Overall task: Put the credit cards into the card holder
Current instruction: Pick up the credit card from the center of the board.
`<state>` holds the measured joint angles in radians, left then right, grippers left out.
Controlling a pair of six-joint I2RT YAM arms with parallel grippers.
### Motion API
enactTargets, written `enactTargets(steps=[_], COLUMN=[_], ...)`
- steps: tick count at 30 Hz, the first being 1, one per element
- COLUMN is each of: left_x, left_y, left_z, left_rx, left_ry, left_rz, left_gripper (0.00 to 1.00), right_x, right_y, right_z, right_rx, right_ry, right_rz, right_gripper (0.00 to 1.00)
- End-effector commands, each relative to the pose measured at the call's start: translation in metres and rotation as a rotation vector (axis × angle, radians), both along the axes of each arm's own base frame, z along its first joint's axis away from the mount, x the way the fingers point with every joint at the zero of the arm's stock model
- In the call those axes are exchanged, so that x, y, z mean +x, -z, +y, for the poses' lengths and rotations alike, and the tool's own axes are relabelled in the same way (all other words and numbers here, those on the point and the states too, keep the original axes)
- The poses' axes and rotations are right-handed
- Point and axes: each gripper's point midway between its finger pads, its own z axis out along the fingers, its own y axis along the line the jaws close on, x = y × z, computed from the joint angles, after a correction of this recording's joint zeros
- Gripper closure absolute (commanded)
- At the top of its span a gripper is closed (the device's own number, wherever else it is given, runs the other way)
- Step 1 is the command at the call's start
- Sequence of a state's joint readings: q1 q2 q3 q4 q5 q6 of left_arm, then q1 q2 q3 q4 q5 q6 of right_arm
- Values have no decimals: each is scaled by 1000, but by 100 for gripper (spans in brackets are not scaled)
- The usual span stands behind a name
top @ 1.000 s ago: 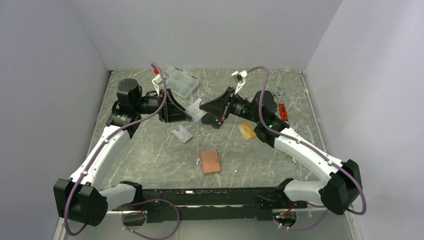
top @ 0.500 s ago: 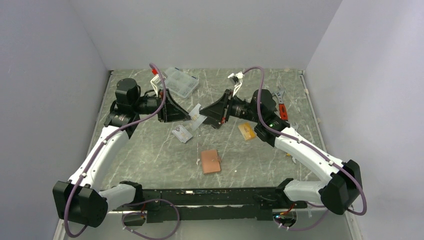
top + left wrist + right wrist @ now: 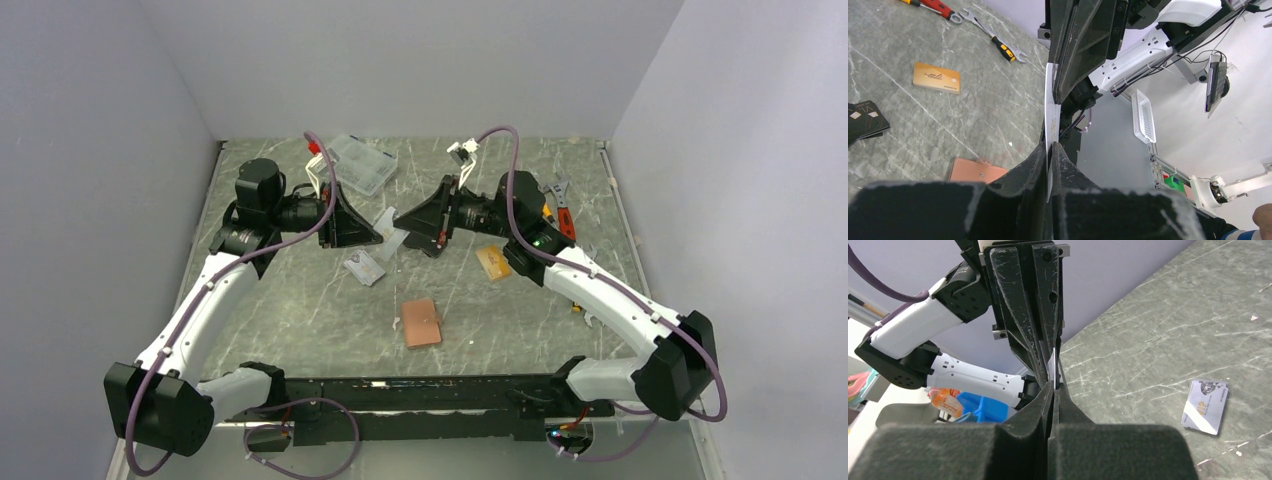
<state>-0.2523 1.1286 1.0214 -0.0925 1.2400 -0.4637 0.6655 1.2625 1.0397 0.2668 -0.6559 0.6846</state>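
Observation:
A white credit card [image 3: 388, 230] hangs edge-up above the table, pinched from both ends. My left gripper [image 3: 376, 238] is shut on its near edge [image 3: 1050, 107], and my right gripper [image 3: 400, 222] is shut on the opposite edge [image 3: 1052, 366]. A silver-grey credit card [image 3: 364, 267] lies flat below them, also visible in the right wrist view [image 3: 1205, 405]. The orange-gold card [image 3: 493, 262] lies to the right. Black cards [image 3: 864, 120] show in the left wrist view. The pinkish-brown card holder [image 3: 421, 322] lies shut nearer the arm bases.
A clear plastic compartment box [image 3: 362, 163] stands at the back left. Wrenches [image 3: 560, 195] and a yellow-handled screwdriver [image 3: 567, 222] lie at the back right. Grey walls close in the table on three sides.
My right arm held the white card at the left gripper. The left fingers closed in from open onto the card's free edge.

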Motion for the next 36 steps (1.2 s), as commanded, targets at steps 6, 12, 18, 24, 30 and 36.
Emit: enactTargets(steps=[6, 12, 18, 24, 30, 36], left_x=[-18, -14, -14, -14, -13, -17], left_y=[-19, -20, -23, -22, -19, -23], left_z=[-2, 2, 4, 4, 4, 4], left_rx=[-34, -62, -82, -83, -79, -87], left_ry=[69, 61, 62, 56, 47, 65], left_rz=[-74, -37, -29, -27, -20, -21], left_gripper=[100, 100, 100, 100, 100, 70], right_x=[4, -2, -3, -1, -2, -1], right_y=[-22, -7, -6, -22, -24, -20], right_z=[12, 4, -5, 9, 21, 25], right_rx=[92, 174, 287, 340, 345, 310], right_ry=[-12, 12, 59, 37, 9, 12], right_rz=[-21, 61, 119, 117, 120, 118], right_gripper=[80, 42, 44, 63, 75, 93])
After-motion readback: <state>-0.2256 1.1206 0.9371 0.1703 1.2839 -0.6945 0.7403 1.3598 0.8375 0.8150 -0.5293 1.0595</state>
